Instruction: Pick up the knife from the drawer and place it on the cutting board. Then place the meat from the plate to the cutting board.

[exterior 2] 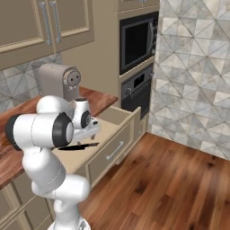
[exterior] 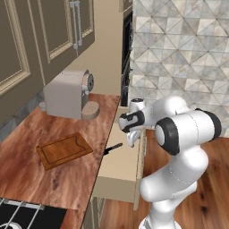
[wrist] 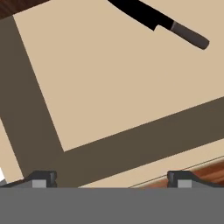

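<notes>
**Operator:** Which step are you seeing?

**Spotter:** You're on the first one, the reach for the knife (wrist: pixel 162 23). It lies flat on the floor of the open drawer (wrist: pixel 109 78), blade toward the countertop side and handle toward the drawer's middle. Your gripper (wrist: pixel 109 178) hangs over the drawer's front corner, fingers spread wide with nothing between them, well short of the knife.

**Operator:** And next?

**Spotter:** I'd say you need to carry the hand across the drawer to the handle, line the fingers up across it, then come down. The cutting board (exterior: pixel 64 149) waits on the counter just beside the drawer.
</notes>
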Controlling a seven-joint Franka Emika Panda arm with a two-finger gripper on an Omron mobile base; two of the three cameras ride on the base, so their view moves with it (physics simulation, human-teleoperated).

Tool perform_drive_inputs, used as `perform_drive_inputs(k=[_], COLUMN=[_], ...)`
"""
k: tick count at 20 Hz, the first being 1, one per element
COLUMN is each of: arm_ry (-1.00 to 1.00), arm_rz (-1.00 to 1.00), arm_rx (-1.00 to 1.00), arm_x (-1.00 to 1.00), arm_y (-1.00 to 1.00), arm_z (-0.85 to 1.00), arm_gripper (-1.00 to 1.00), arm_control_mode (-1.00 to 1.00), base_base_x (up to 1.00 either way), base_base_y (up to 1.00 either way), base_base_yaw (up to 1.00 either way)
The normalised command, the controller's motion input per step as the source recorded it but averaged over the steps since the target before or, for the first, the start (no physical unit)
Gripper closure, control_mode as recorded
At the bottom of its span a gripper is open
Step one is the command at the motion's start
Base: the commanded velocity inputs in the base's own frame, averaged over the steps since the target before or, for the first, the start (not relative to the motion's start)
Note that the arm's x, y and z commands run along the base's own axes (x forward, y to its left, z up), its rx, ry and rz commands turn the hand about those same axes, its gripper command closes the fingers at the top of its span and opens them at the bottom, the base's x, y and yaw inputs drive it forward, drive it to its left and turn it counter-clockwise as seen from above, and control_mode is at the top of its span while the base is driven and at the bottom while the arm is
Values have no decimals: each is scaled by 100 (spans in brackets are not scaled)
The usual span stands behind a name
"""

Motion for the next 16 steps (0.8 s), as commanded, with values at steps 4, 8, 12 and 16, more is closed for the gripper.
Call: perform_drive_inputs(k=[4, 8, 12, 16], arm_ry=[0, 0, 0, 0], arm_rz=[0, 0, 0, 0], arm_rx=[0, 0, 0, 0], arm_x=[3, 1, 2, 1], arm_y=[0, 0, 0, 0], arm_z=[-29, -27, -27, -28], arm_gripper=[-100, -100, -100, -100], arm_control_mode=[-100, -100, -100, -100], base_base_x=[0, 0, 0, 0], base_base_y=[0, 0, 0, 0], base_base_yaw=[0, 0, 0, 0])
